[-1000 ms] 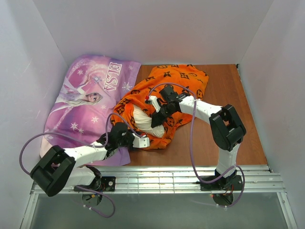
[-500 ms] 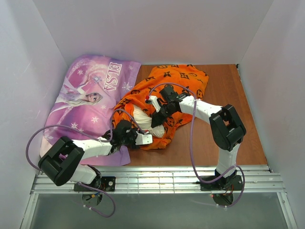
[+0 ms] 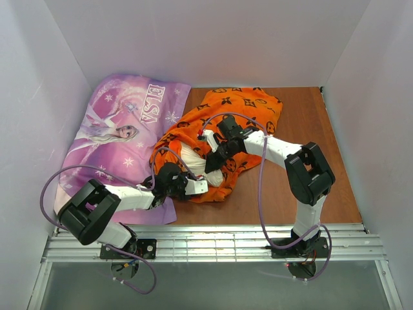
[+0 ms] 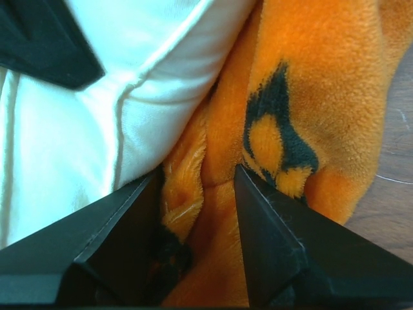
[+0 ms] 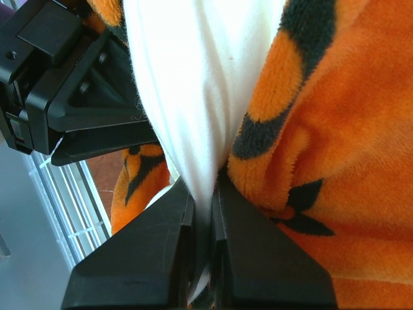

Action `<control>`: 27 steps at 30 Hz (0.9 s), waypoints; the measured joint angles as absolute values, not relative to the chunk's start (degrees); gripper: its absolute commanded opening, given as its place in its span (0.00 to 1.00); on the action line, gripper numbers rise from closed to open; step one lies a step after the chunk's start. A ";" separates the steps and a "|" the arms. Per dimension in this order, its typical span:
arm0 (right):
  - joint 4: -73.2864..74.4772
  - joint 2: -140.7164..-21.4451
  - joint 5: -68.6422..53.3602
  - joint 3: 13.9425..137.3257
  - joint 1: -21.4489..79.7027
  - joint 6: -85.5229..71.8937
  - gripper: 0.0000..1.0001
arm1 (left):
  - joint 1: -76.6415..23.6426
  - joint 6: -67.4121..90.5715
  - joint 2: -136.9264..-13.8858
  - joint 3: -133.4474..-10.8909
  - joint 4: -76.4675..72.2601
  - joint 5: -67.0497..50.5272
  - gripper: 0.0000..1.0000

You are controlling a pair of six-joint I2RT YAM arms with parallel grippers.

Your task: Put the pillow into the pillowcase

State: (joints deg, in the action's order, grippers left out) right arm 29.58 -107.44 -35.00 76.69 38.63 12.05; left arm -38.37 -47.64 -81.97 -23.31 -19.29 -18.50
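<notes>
Left claw [image 4: 197,173] farther in, pillowcase [image 4: 310,84] fold between its fingers [image 4: 277,239], pillow [image 4: 97,123] alongside.

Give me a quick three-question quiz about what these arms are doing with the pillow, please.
1. True or false: the right gripper is pinching the white pillow.
2. What lies between the fingers of the left gripper? A) nothing B) the orange pillowcase C) a cable
3. What word is printed on the purple fabric?
Key: 1 true; 2 B; 3 ELSA.
</notes>
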 measured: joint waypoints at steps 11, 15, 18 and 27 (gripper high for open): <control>29.65 -107.26 -35.09 76.69 38.57 11.90 0.01 | -38.37 -45.69 -89.78 -30.57 -16.67 -20.05 0.00; 29.39 -107.31 -35.05 76.69 38.41 10.70 0.01 | -38.20 -46.72 -89.65 -32.82 -11.94 -22.37 0.00; 27.68 -109.03 -35.99 77.08 38.41 7.70 0.01 | -38.02 -47.51 -85.10 -32.82 -6.28 -26.00 0.00; 23.11 -118.30 -42.44 83.24 38.96 -6.09 0.01 | -39.03 -45.45 -73.12 -39.11 13.08 -31.88 0.00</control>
State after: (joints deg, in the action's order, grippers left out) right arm 23.11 -118.30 -42.44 83.24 38.96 -6.09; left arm -39.03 -45.45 -73.12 -39.11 13.08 -31.88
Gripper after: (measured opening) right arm 0.036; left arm 0.007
